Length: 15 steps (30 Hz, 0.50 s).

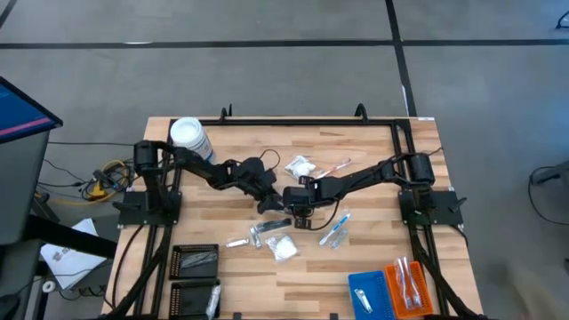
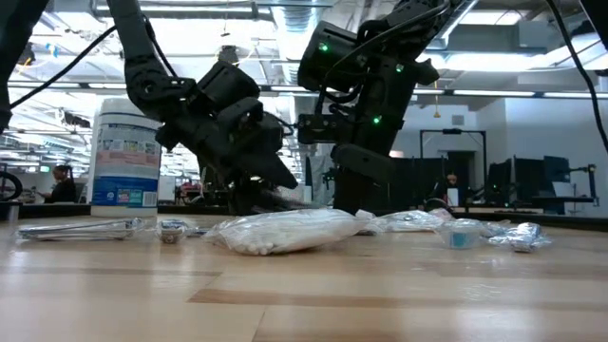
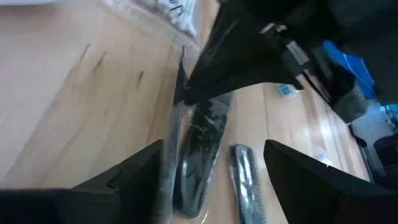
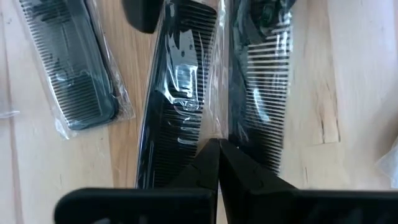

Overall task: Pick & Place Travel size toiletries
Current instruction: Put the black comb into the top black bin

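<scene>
Left claw (image 3: 205, 168) agape | right claw (image 4: 217, 163) closed, pinching a comb's wrap; glossy clear-wrapped black toothed combs (image 4: 177, 106)

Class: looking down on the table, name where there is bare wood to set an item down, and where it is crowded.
Bare wood lies between the black trays and the blue tray, and right of the white jar along the far edge. The centre is crowded: the left gripper and right gripper meet over wrapped combs and sachets.

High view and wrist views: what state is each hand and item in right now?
Left hand: open, over the combs.
Right hand: shut, tips on a wrapped comb.
White-lidded jar: upright, lid on.
Cotton swab bag: lying flat, sealed.
Orange tray: holds wrapped toothbrushes.
</scene>
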Motion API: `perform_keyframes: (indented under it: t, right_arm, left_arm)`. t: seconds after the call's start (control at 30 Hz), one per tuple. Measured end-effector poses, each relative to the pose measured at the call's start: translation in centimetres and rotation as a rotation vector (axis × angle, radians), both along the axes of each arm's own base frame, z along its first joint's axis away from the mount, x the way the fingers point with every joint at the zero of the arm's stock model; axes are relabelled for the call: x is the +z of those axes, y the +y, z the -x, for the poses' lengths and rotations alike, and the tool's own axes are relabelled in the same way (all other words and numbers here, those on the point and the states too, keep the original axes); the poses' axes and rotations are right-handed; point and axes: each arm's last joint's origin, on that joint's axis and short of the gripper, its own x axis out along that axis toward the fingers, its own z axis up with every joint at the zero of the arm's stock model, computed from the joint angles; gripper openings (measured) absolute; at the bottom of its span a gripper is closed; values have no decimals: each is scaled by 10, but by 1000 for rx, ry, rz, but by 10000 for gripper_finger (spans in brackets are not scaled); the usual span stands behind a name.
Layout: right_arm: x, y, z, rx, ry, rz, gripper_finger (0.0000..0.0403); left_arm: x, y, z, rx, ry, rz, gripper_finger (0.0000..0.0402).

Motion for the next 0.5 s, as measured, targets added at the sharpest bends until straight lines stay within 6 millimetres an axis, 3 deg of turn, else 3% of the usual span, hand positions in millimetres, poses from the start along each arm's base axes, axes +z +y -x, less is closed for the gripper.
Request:
perform_keyframes:
  t: [0.2, 0.3, 0.43, 0.5]
  right_arm:
    - [0, 0, 0, -2, -4, 0, 0]
    - [0, 0, -1, -4, -10, -1, 0]
    - [1, 2, -1, -22, -30, -9, 0]
    - [2, 5, -1, -16, -39, -9, 4]
  left_arm:
    - [0, -1, 0, 5, -2, -32, 202]
    - [0, 0, 0, 36, 5, -47, 144]
    - [-2, 1, 1, 48, 32, -35, 31]
    - [-3, 3, 2, 60, 47, -29, 14]
